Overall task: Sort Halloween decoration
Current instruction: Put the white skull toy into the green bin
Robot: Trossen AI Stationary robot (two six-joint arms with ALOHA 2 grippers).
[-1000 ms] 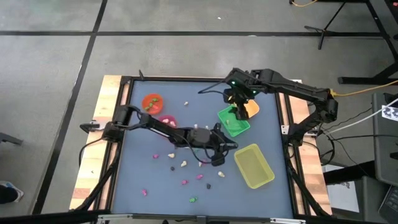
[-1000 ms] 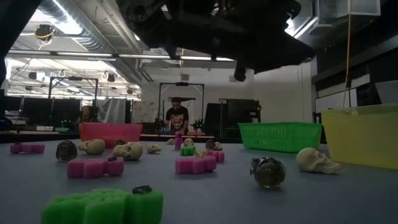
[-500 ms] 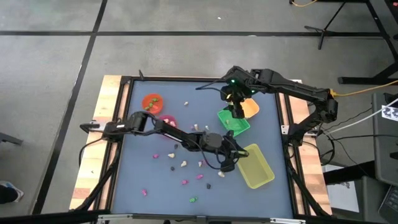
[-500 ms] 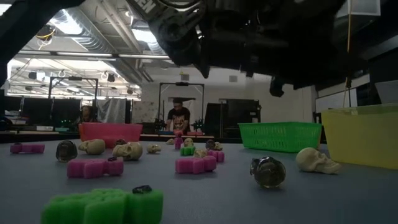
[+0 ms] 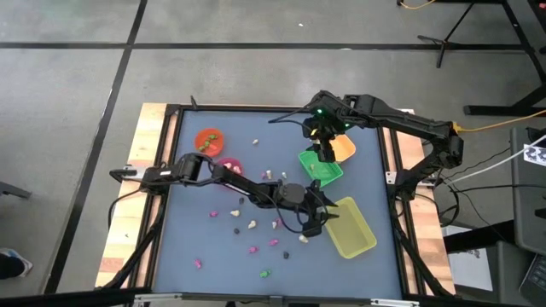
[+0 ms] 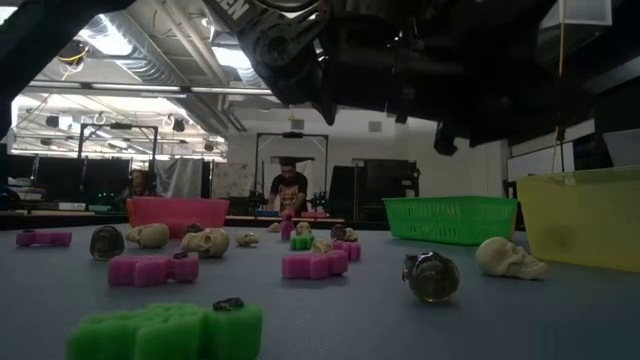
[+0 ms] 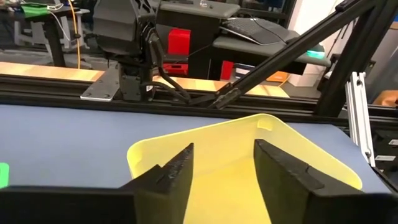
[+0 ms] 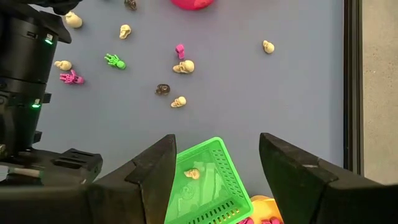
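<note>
Green tray holds cream skull; yellow tray bare.

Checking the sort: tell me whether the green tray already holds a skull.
Yes, a cream skull lies inside the green tray in the right wrist view.

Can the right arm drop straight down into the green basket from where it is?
Probably yes. The right gripper hangs open right above the green basket, and nothing sits between them. The left gripper is off at the yellow tray.
</note>
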